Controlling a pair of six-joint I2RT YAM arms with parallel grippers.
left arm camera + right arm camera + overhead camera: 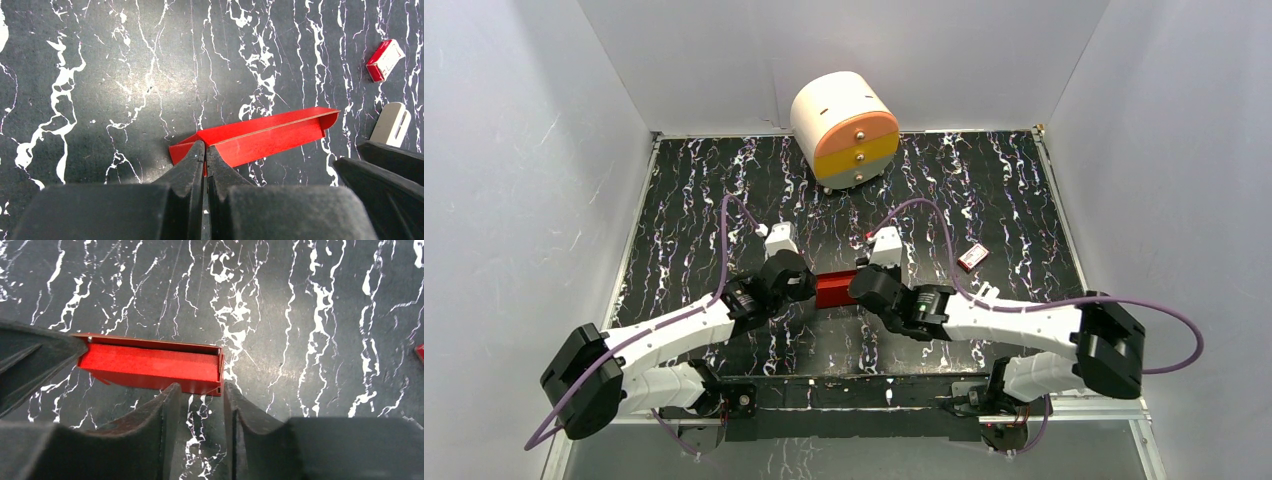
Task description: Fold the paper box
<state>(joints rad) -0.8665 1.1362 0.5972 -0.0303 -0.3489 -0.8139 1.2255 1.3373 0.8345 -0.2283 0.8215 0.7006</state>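
The red paper box (834,290) is held up as a long, narrow, partly folded piece above the black marbled table, between the two grippers. My left gripper (205,149) is shut on its left end, pinching a thin red flap; from there the paper box (270,135) runs off to the right with one long wall standing up. At the other end, the right gripper (200,391) is open. Its fingertips (172,390) stand just short of the paper box (150,365), with bare table showing between them. Neither right finger presses the card.
A round white, orange and yellow drawer unit (844,128) stands at the back centre. A tiny red-and-white packet (973,257) lies to the right of the arms, and the packet (384,60) also shows in the left wrist view. White walls close in three sides of the table.
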